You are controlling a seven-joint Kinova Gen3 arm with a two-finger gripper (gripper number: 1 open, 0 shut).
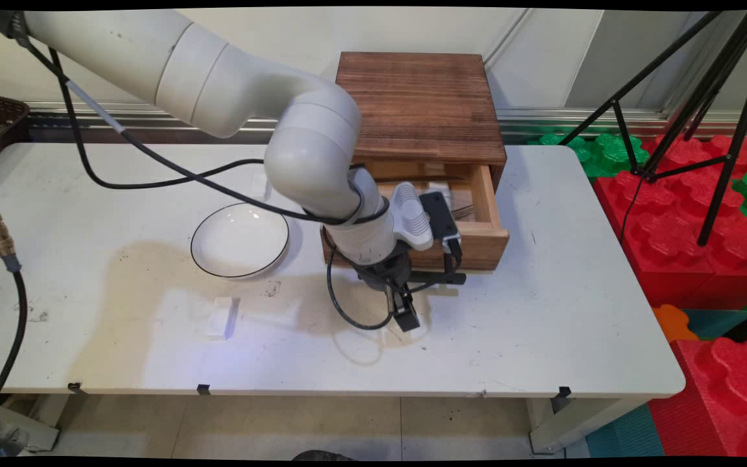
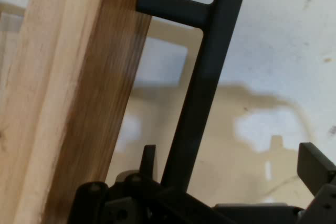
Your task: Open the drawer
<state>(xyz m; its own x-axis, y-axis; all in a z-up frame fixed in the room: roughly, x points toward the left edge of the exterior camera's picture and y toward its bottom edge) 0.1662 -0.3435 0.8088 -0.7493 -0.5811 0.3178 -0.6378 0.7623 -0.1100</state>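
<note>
While your arm reaches across from the upper left, the end effector [image 1: 406, 316] is hanging low over the white bench [image 1: 542, 337], just in front of the wooden drawer box [image 1: 420, 107]. The drawer [image 1: 477, 241] is pulled partway out, and there's what looks like a fork [image 1: 463, 211] lying inside it.

In the hand view you can see the black bar handle [image 2: 207, 82] on the drawer front [image 2: 79, 93] running up between the end effector's [image 2: 231, 182] fingers [image 2: 315, 163]. One fingertip sits between the wood and the bar, the other stands well off on the far side. So the end effector is spread wide, with the handle inside the gap but not pinched. Can't tell whether the near fingertip actually touches the bar.

From the main view the handle [image 1: 441, 279] sticks out of the drawer front right beside the wrist, with the fingers pointing down past it toward the bench.

Off to the left there's a white plate with a dark rim [image 1: 240, 240], well apart from the drawer, and a small white block [image 1: 220, 318] nearer the front edge.
</note>
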